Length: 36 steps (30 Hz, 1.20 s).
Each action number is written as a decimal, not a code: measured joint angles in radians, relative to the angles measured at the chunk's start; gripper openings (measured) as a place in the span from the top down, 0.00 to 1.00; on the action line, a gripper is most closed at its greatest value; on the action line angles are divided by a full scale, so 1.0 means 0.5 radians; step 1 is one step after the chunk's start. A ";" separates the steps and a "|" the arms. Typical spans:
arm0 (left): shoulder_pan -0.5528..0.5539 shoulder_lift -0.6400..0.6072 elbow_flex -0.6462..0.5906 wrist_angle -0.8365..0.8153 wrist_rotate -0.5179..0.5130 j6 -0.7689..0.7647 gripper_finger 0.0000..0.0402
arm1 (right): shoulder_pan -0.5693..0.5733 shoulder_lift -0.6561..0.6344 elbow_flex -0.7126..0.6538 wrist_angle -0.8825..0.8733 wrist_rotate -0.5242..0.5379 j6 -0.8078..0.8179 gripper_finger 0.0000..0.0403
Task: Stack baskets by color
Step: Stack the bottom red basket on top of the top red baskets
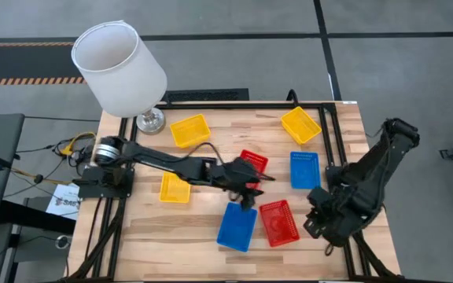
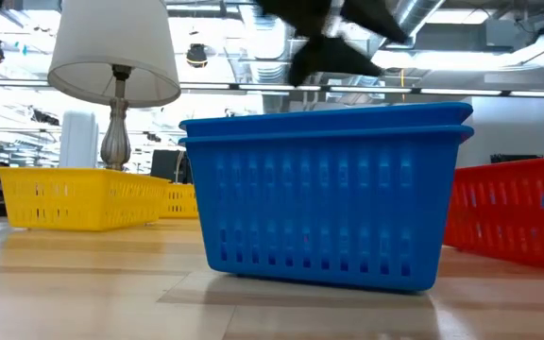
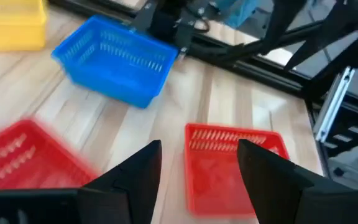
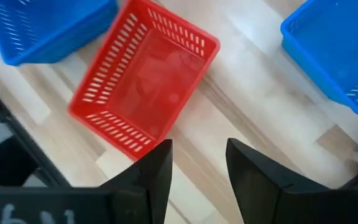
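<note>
The work surface is a pale wooden table of butcher-block planks, edged by a black metal frame. It stands on a grey floor crossed by dark lines, with a hazard-striped strip at the upper left of the high view. A table lamp with a white lampshade and silver base stands at the table's 11 o'clock corner. The low view looks into an industrial room with ceiling ducts and bright windows.

Taking the table centre as the dial's hub, baskets lie scattered: a yellow basket at 11 o'clock, another yellow basket at 1 o'clock, a third yellow basket at 9 o'clock. A red basket sits just right of the hub, partly under the left arm. A blue basket lies at 3 o'clock. At 6 o'clock is a blue stack, which the low view shows as two blue baskets nested, and just beside it at 5 o'clock a red basket.

The left gripper hangs above the table near the hub, over the far edge of the blue stack; its fingers are spread apart and hold nothing. The right gripper is at the table's 4 o'clock edge, its fingers parted and empty, above the wood near the 5 o'clock red basket.
</note>
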 joint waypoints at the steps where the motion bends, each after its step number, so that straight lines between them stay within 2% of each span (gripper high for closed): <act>1: -0.001 0.048 0.055 -0.056 0.005 0.057 0.52 | 0.022 -0.008 0.000 0.000 0.023 0.028 0.57; 3: -0.007 0.167 0.205 -0.083 0.050 0.161 0.53 | 0.051 -0.013 0.000 -0.009 0.044 0.065 0.57; 10: -0.018 0.604 0.769 -0.530 0.050 0.437 0.53 | 0.074 0.023 -0.002 0.003 0.058 0.084 0.57; 17: 0.027 0.959 1.189 -0.940 0.094 0.440 0.53 | 0.119 0.022 -0.008 0.021 0.060 0.093 0.57; 31: 0.039 0.996 1.245 -1.025 0.259 0.473 0.54 | 0.190 0.022 -0.008 0.010 0.075 0.139 0.57; 36: 0.039 0.995 1.214 -1.057 0.308 0.476 0.64 | 0.190 0.022 -0.008 0.009 0.075 0.139 0.57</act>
